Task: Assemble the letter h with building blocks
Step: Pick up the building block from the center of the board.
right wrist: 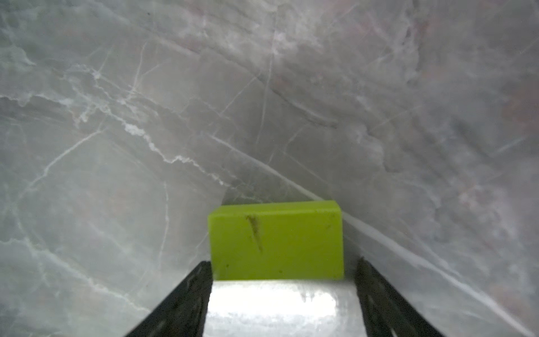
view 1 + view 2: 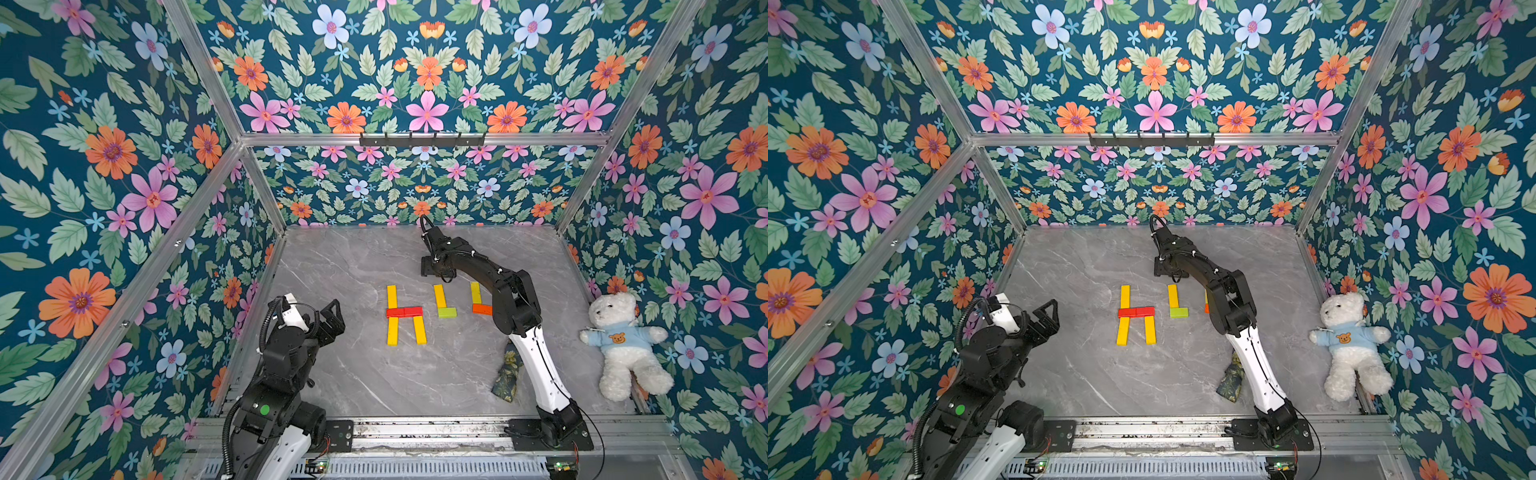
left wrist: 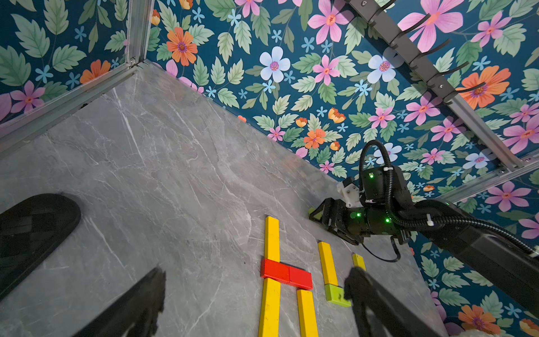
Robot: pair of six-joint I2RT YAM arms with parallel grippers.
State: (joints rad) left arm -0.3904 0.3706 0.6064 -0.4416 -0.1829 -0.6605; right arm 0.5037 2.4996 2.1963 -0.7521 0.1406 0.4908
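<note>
The letter h (image 2: 404,312) lies mid-table in both top views: a long yellow upright (image 2: 392,315), a red crossbar (image 2: 1136,311) and a short yellow leg (image 2: 419,330). To its right a yellow bar with a lime-green block (image 2: 447,312) forms an L. Further right, a yellow bar meets an orange one (image 2: 482,308). My right gripper (image 2: 431,266) is low at the back, open, its fingertips (image 1: 208,270) straddling the near end of another lime-green block (image 1: 275,240) on the table. My left gripper (image 2: 332,316) hangs open and empty at the left.
A white teddy bear (image 2: 623,345) lies at the right edge. A dark floral cloth scrap (image 2: 509,374) sits beside the right arm's base. Floral walls enclose the grey marble table (image 2: 353,257), with a hook rail (image 2: 422,140) on the back wall.
</note>
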